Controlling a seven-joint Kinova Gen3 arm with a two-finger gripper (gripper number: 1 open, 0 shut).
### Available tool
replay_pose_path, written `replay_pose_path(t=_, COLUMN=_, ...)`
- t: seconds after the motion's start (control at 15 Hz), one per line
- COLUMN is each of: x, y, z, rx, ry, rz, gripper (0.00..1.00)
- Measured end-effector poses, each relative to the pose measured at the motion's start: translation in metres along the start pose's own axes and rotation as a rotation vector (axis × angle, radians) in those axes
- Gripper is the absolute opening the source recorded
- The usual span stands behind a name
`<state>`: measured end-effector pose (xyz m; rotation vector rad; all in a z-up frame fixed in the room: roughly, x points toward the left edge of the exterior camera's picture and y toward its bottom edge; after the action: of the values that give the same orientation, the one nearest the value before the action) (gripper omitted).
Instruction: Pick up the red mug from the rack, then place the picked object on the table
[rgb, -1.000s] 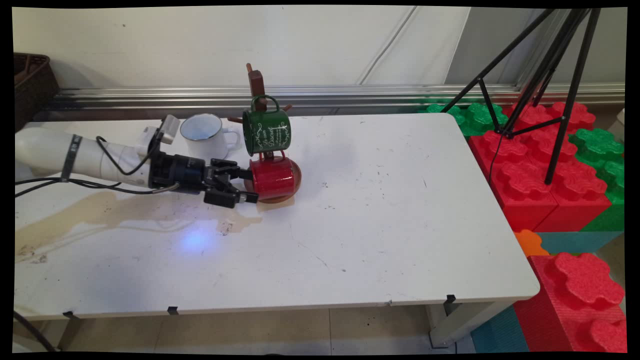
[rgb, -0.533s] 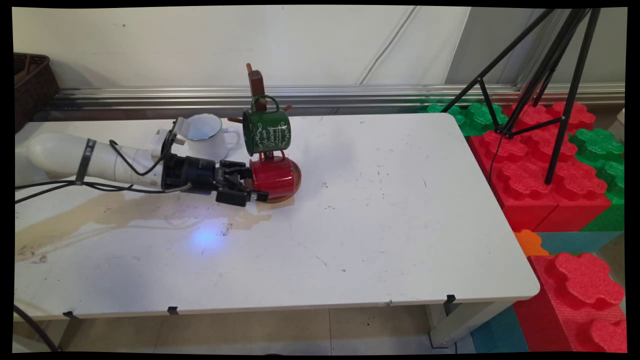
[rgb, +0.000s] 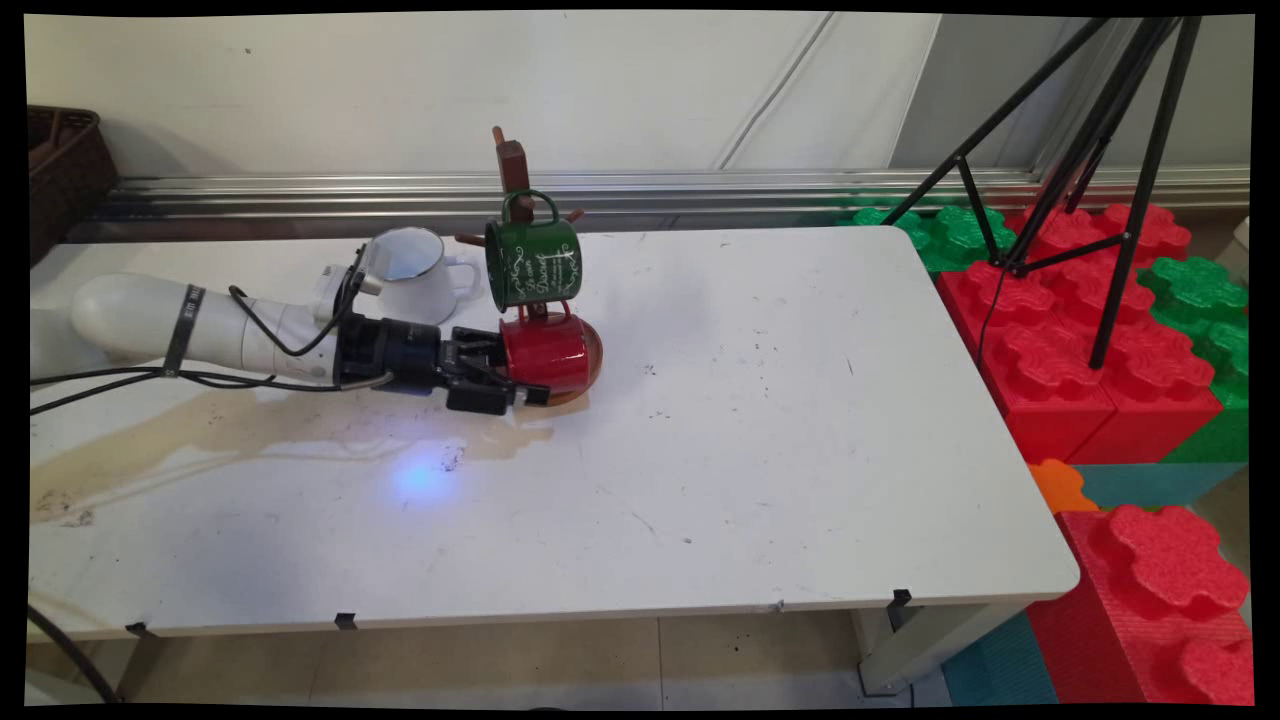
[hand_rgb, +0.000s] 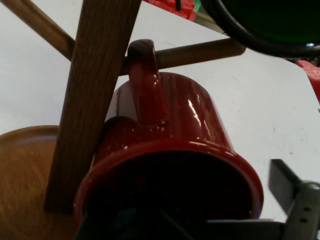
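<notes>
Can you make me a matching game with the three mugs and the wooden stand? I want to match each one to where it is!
Things:
1. red mug
2. green mug
3. white mug
4. wooden mug stand

Places:
A. stands upright on the table, left of the stand
B. hangs from an upper peg, above another mug
C. hangs low by its handle, its mouth facing the gripper
D. rises from a round base, with pegs sticking out

Pairs: 1-C, 2-B, 3-A, 4-D
</notes>
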<state>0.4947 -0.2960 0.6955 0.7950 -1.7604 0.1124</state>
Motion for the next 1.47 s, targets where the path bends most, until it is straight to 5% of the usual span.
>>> replay_pose_path(t=0.07, x=0.0, y=0.0, z=0.0, rx=-0.001, ry=0.002, rz=-0.002, gripper=0.0)
replay_pose_path(t=1.47, x=0.005, y=0.019, z=-0.007, rx=-0.064, ry=0.021, rz=-0.021, gripper=0.0)
